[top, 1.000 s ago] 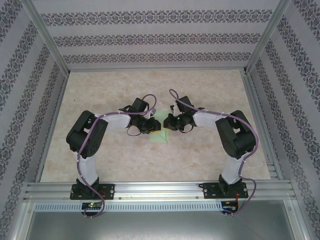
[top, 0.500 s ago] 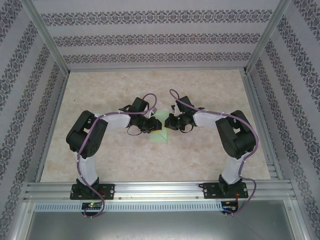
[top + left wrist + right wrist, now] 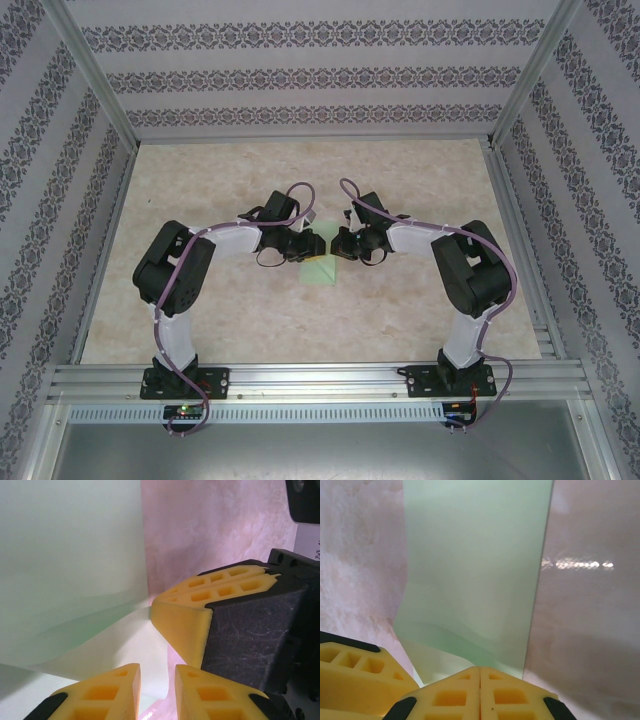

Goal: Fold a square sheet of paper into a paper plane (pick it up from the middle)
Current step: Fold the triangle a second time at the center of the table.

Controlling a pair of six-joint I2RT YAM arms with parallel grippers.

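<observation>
The square sheet of paper (image 3: 320, 272) is pale mint green and lies on the table between the two arms. In the right wrist view the paper (image 3: 475, 555) rises in a curl to my right gripper (image 3: 480, 670), whose fingers are pressed together on its near edge. My right gripper (image 3: 331, 243) meets my left gripper (image 3: 311, 243) tip to tip over the sheet's far part. In the left wrist view the paper (image 3: 75, 555) curves up, and its loose edge lies in the gap of my left gripper (image 3: 157, 692), whose jaws stand apart.
The marble-patterned table (image 3: 400, 180) is bounded by aluminium rails and patterned walls. A yellow fingertip of the right gripper (image 3: 185, 625) sits close in front of the left one. A left finger (image 3: 355, 675) shows beside the right jaws.
The left gripper has risen a little and still nearly touches the right gripper. It covers about as much of the sheet as before. The right arm has barely moved.
</observation>
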